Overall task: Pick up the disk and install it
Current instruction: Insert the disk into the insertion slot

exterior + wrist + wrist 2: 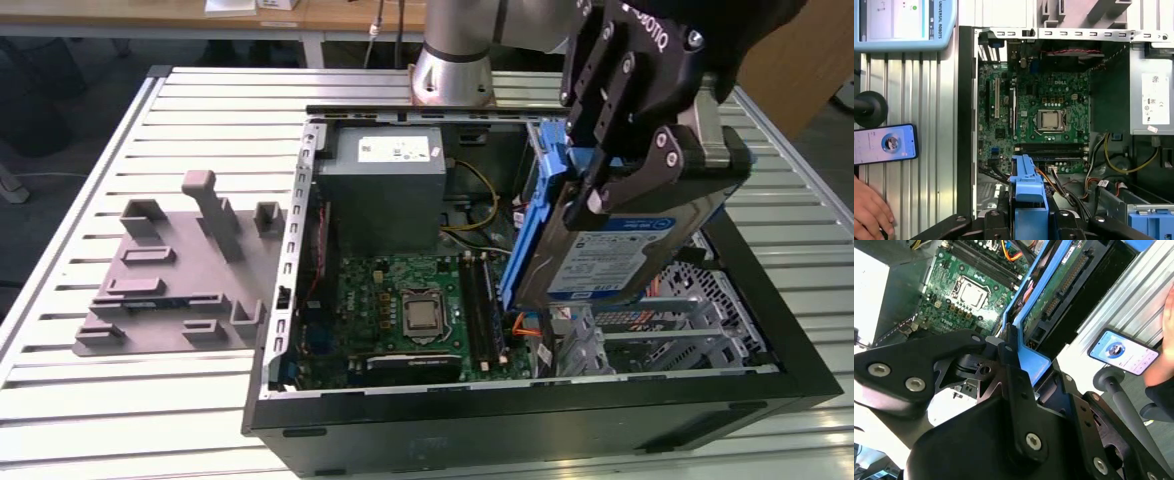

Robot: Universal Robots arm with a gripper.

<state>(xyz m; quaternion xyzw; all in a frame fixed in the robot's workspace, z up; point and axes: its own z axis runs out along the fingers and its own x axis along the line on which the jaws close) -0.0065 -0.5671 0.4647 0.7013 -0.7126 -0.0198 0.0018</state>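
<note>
A slatted metal table (107, 400) lies under everything, and on it, directly beneath the gripper (587, 195), an open black computer case (534, 420) lies on its side with its inside facing up. Inside the case, down and away from the gripper toward the arm's base, sits the grey box-shaped power supply (387, 190). The green motherboard (400, 320) is spread below and beside the gripper. A grey plastic holder (174, 290) with upright posts rests on the table outside the case, well apart from the gripper, on the far side of the case wall. The black gripper has its fingers (654, 160) pressed together on the disk (614, 260), pinching it at its blue plastic bracket. The disk hangs from the fingers, tilted on edge with its white-and-blue label facing out. It is raised over the case, and its low end is above the gap between the motherboard and the metal drive cage (667, 330). In the first wrist view the bracket's end (1028, 190) juts out ahead of the gripper. Off to the side of the case, on the table, are a blue-edged control tablet (899, 25), a phone (886, 143) and a person's hand (869, 215). The processor socket (1050, 120) sits mid-board, ahead of the gripper.
</note>
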